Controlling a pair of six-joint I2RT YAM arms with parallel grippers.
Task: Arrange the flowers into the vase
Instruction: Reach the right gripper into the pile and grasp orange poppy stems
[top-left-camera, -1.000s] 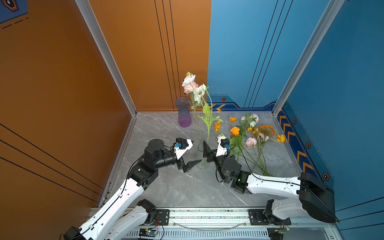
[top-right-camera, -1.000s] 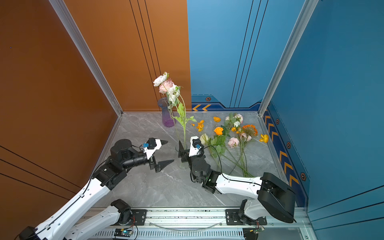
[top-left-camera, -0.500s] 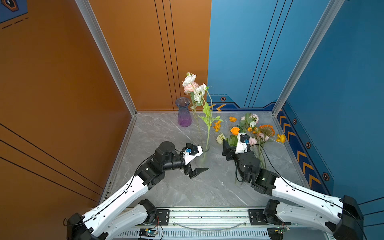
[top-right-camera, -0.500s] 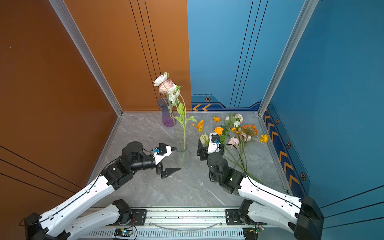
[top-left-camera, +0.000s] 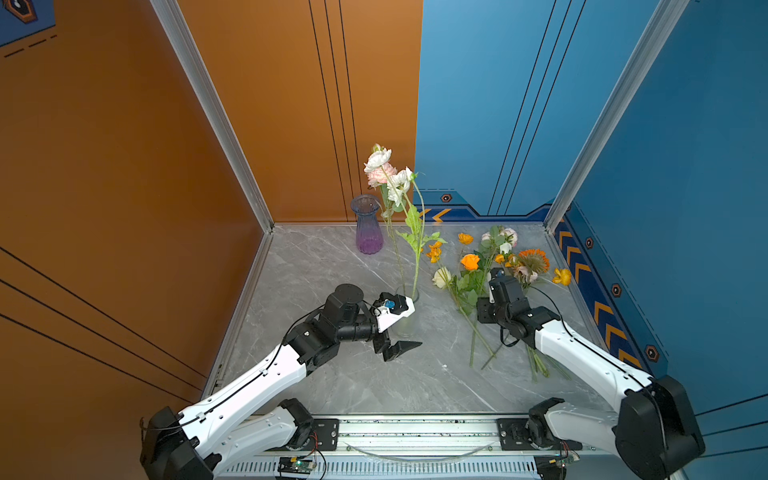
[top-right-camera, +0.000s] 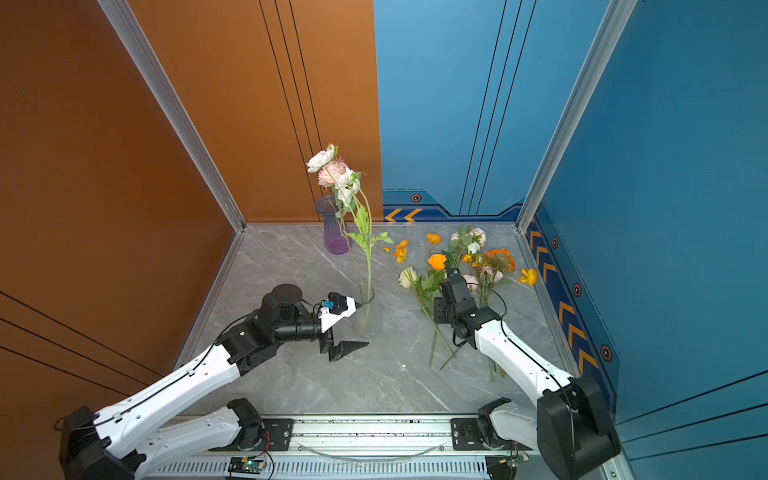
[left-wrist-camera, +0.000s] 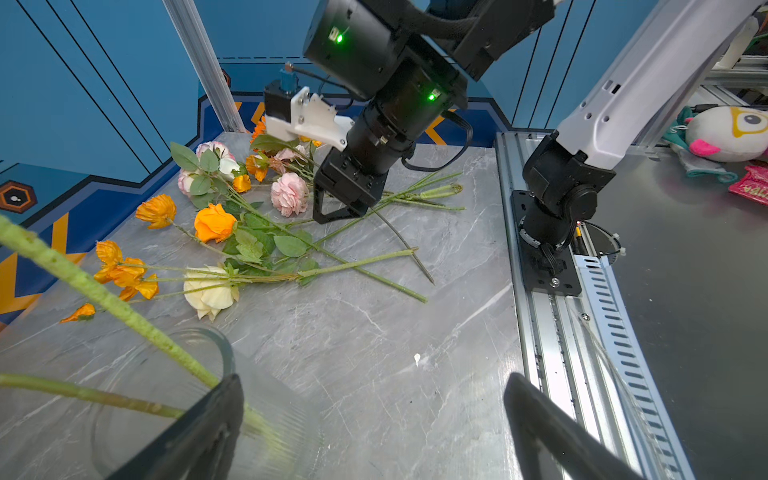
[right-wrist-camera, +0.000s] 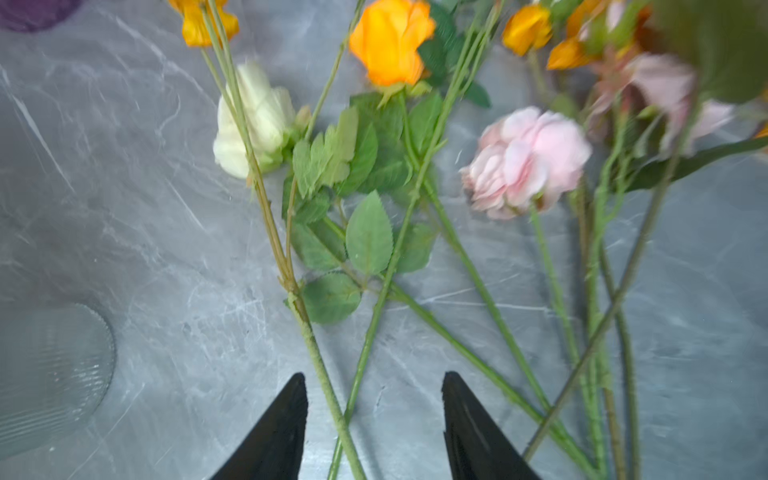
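Loose flowers (top-left-camera: 490, 266) (top-right-camera: 457, 266) (left-wrist-camera: 232, 232) lie in a pile on the right of the grey table: orange (right-wrist-camera: 390, 41), cream (right-wrist-camera: 253, 120) and pink (right-wrist-camera: 523, 162) blooms on long green stems. The clear ribbed vase (top-left-camera: 406, 322) (top-right-camera: 365, 320) (left-wrist-camera: 266, 415) holds two tall stems with white and pink blooms (top-left-camera: 384, 170). My left gripper (top-left-camera: 409, 330) (top-right-camera: 361, 328) (left-wrist-camera: 374, 399) is open, one finger against the vase's side. My right gripper (top-left-camera: 482, 316) (top-right-camera: 442, 311) (left-wrist-camera: 336, 216) (right-wrist-camera: 374, 395) points down over the pile, jaws apart, with two stems (right-wrist-camera: 328, 399) lying between them.
A purple vase (top-left-camera: 368, 226) (top-right-camera: 334, 232) stands empty at the back, near the orange wall. Walls close in the table on three sides. The arms' rail (top-left-camera: 415, 428) runs along the front edge. A plush toy (left-wrist-camera: 727, 133) lies beyond the rail.
My right arm swung away from the vase to the right and came down over the flower pile, its jaws narrowing. My left arm moved right until its gripper reached the vase.
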